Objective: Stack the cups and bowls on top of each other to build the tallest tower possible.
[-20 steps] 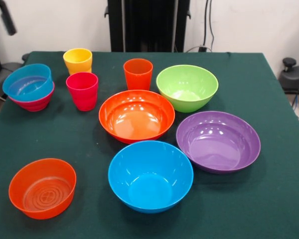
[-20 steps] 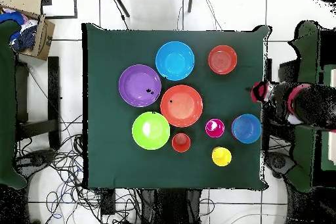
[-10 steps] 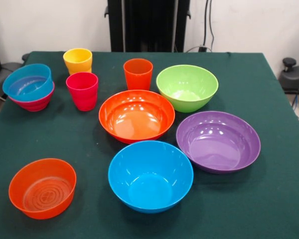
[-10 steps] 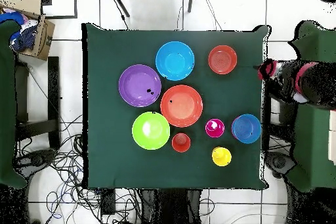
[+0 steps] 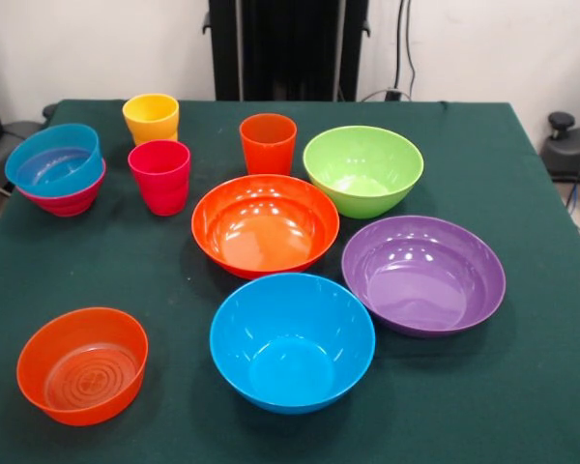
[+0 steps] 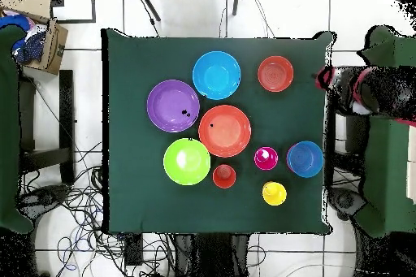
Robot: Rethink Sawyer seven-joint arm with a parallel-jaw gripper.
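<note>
The robot arm (image 6: pixel 375 95) reaches beside the green table's (image 6: pixel 134 201) edge; whether its gripper (image 6: pixel 327 78) is parted cannot be told, touching nothing.

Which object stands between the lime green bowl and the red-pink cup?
The orange cup stands between the lime green bowl and the red-pink cup, slightly farther back. The front view shows this most clearly.

A robotics lab: a green-clothed table (image 6: pixel 130 127) on white floor tiles (image 6: pixel 171 10), tangled cables (image 6: pixel 73 209) beside it, a black pedestal (image 5: pixel 288 48) behind, a cardboard box (image 6: pixel 36 34) of clutter nearby.
</note>
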